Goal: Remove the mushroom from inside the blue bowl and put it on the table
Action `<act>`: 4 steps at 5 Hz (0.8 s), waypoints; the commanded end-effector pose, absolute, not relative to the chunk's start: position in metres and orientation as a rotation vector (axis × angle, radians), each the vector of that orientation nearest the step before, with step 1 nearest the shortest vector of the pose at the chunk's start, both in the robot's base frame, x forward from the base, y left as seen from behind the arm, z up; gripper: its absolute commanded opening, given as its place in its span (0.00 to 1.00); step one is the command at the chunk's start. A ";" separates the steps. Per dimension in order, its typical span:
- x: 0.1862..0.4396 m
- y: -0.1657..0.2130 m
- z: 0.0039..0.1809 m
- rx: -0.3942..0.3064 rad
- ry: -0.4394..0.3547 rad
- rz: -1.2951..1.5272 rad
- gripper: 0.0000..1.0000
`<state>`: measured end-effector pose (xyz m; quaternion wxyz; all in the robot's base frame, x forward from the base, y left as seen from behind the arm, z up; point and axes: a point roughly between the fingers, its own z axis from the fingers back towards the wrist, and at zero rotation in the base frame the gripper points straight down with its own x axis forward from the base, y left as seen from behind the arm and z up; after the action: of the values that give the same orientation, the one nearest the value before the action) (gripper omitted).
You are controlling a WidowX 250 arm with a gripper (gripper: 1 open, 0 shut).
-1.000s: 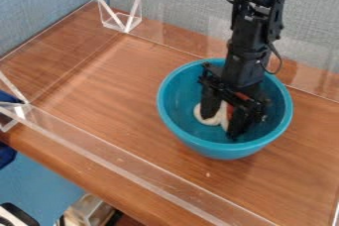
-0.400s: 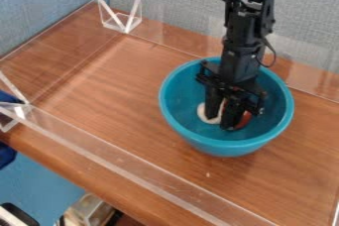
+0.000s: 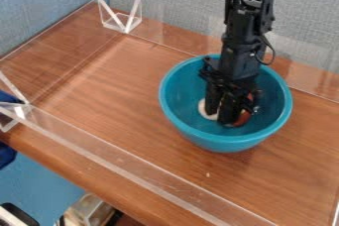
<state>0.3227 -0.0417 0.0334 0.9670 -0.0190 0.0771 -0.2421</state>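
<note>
Inside a round, glossy teal-blue bowl (image 3: 183, 129) on the reddish-brown wood-grain table (image 3: 99, 96), a small cream-stemmed toy mushroom with a reddish-brown cap (image 3: 205, 109) sits at my black metal gripper's (image 3: 228, 119) fingertips; whether I grasp it, I cannot tell.

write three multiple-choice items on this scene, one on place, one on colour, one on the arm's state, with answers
1. Where is the mushroom?
a) on bare table
b) inside the bowl
c) outside the acrylic wall

2. What colour is the bowl?
a) teal-blue
b) yellow
c) white

3. How does the arm stand?
a) folded away from the bowl
b) lying flat on the table
c) reaching down into the bowl

1 b: the mushroom shows within the rim.
2 a: the bowl is teal-blue all round.
3 c: the fingers are below the rim, at the mushroom.
</note>
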 end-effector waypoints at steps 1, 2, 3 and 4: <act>0.330 -0.030 0.028 -0.035 0.145 -0.469 0.00; 0.330 -0.029 0.027 -0.040 0.150 -0.455 0.00; 0.331 -0.019 0.021 -0.043 0.157 -0.466 0.00; 0.331 -0.008 0.015 -0.044 0.163 -0.475 0.00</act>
<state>0.3287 -0.0304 0.0309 0.9654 -0.0244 0.0750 -0.2485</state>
